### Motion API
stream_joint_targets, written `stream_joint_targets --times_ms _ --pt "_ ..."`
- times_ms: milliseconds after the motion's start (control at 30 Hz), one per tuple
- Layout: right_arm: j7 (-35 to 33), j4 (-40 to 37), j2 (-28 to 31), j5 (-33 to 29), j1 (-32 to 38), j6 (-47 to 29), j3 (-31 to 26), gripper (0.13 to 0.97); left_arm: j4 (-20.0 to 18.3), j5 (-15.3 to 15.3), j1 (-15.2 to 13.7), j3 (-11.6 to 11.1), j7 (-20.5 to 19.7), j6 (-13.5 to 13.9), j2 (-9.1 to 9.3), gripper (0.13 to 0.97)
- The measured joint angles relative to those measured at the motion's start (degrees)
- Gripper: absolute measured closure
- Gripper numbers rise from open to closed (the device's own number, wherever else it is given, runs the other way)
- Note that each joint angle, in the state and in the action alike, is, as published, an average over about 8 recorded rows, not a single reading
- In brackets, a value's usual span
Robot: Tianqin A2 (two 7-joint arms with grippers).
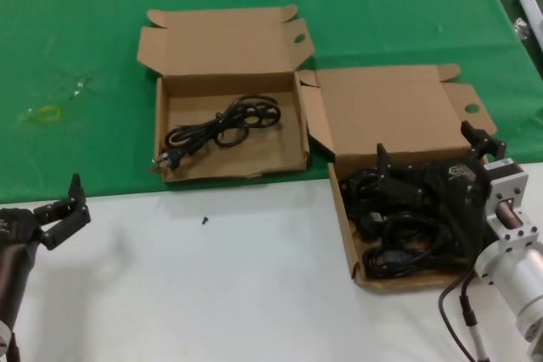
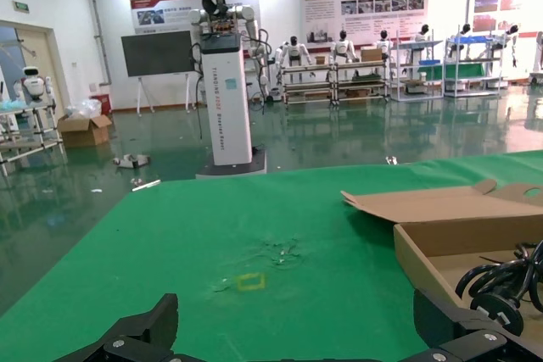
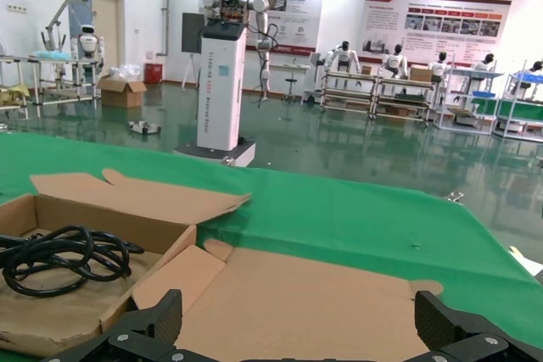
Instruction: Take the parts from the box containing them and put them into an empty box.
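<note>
The right brown box (image 1: 346,225) holds a pile of several black power cords (image 1: 399,239). My right gripper (image 1: 428,148) hangs open and empty just above that pile; its wrist view shows the gripper (image 3: 299,315) facing the box's open lid (image 3: 322,294). The left brown box (image 1: 293,137) holds one black cord (image 1: 225,125), which also shows in the right wrist view (image 3: 59,258). The cord's plug lies at the box's near left corner. My left gripper (image 1: 61,209) is open and empty over the white table at the near left, apart from both boxes; its wrist view shows the gripper (image 2: 297,315) above green cloth.
A green cloth (image 1: 76,40) covers the far half of the table; the near half is white (image 1: 212,294). A small black screw (image 1: 204,220) lies on the white part. A yellow ring (image 1: 48,114) lies on the cloth at far left.
</note>
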Motion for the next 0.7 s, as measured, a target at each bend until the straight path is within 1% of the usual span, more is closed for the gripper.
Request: stream_joint_targets --times_ms 700 --pt "0.0 0.0 0.0 0.0 0.0 0.0 0.0 0.129 0.0 0.0 0.0 0.0 0.0 0.0 0.0 0.132"
